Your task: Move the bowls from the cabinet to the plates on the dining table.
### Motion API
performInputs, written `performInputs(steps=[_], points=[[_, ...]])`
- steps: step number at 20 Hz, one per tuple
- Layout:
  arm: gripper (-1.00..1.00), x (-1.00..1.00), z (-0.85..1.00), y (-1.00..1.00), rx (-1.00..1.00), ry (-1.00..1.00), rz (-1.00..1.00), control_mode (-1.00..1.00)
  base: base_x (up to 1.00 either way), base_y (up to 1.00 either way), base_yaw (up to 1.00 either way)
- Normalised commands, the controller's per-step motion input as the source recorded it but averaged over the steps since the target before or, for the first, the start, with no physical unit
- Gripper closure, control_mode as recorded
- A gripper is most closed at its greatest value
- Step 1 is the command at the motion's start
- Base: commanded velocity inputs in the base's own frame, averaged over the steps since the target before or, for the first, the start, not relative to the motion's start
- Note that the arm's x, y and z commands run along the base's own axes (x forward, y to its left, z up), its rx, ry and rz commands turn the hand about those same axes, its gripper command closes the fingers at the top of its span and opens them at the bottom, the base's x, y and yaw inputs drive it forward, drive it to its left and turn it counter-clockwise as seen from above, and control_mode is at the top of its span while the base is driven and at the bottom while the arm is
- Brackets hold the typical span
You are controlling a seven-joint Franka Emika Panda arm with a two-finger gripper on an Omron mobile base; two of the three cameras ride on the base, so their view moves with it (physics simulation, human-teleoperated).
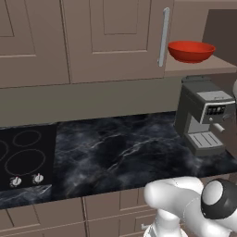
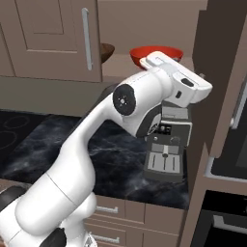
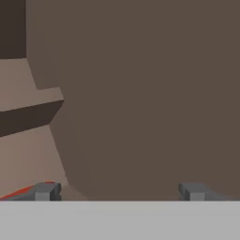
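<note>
Nearest the hand camera, the claw is seen spread wide with nothing between its fingertips, a red sliver showing just beside one. The red bowl is set on the open cabinet's shelf, the brown bowl behind the door. The rim may be knocked and the bowl shoved back, or dropped onto the coffee machine on the desk below.
</note>
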Motion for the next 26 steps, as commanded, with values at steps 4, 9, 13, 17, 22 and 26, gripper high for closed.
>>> performInputs(steps=[4, 9, 13, 17, 22, 26], points=[[-1.0, 0.0, 0.0, 0.08, 0.0, 0.04, 0.0, -1.0, 0.0, 0.0, 0.0], [-1.0, -0.32, 0.06, 0.69, -0.09, -0.1, 0.02, -1.0, 0.0, 0.0, 0.0], [-1.0, -0.35, 0.25, 0.97, -0.15, -0.02, 0.17, -1.0, 0.0, 0.0, 0.0], [-1.0, -0.28, 0.17, 0.86, -0.14, -0.04, 0.23, -1.0, 0.0, 0.0, 0.0], [-1.0, -0.33, 0.21, 0.72, -0.14, -0.04, 0.24, -1.0, 0.0, 0.0, 0.0], [-1.0, -0.41, 0.09, 0.44, -0.09, -0.08, 0.23, -1.0, 0.0, 0.0, 0.0]])
